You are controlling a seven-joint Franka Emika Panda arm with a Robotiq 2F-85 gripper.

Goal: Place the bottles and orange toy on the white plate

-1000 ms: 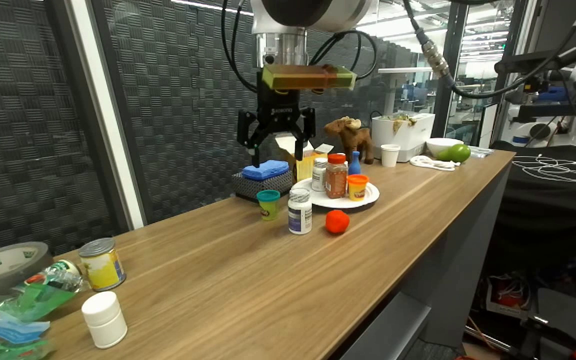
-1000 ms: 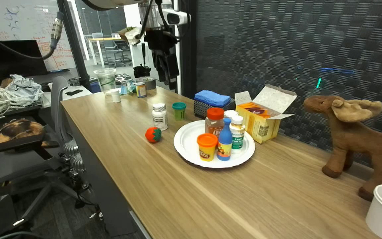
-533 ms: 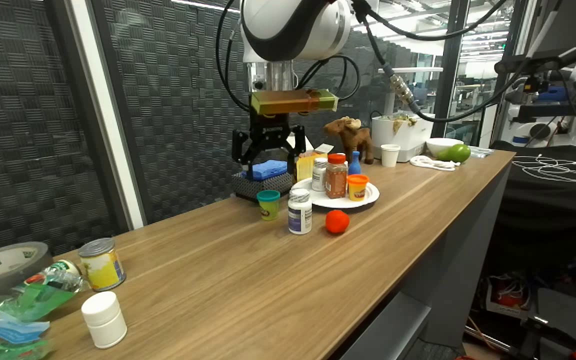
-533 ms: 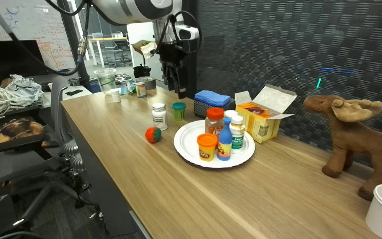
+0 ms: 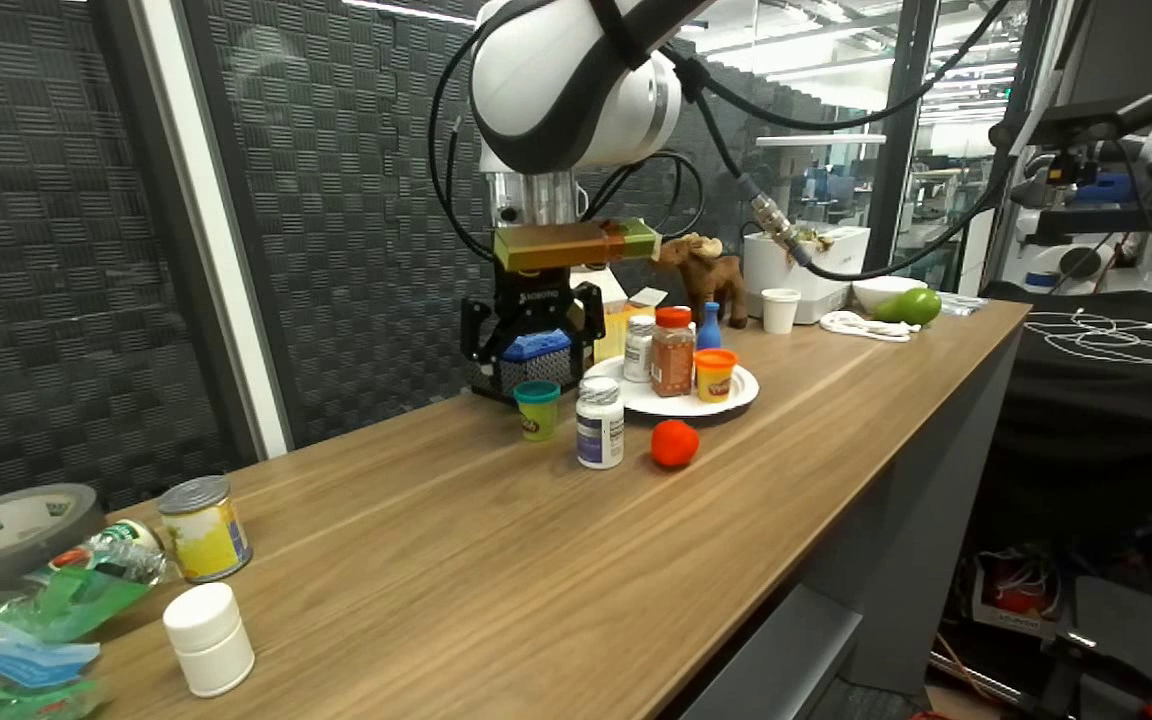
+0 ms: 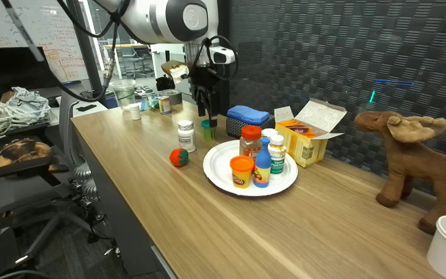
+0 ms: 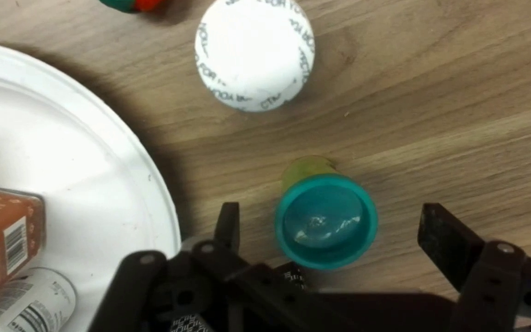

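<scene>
While the tool (image 7: 330, 220) gapes wide—empty—margins of wood (image 7: 397, 221) flank the green tub (image 7: 323, 228).

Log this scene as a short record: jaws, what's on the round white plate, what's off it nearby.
Jaws: open, flanking the short green plastic tub with teal lid in the wrist view, gap on both sides
Held: nothing
On the round white plate: short yellow plastic tub with orange lid, blue long-necked bottle, red-capped brown bottle, green-labelled white bottle, second white bottle
Off it: green tub, purple-labelled white bottle, round red-orange toy
</scene>
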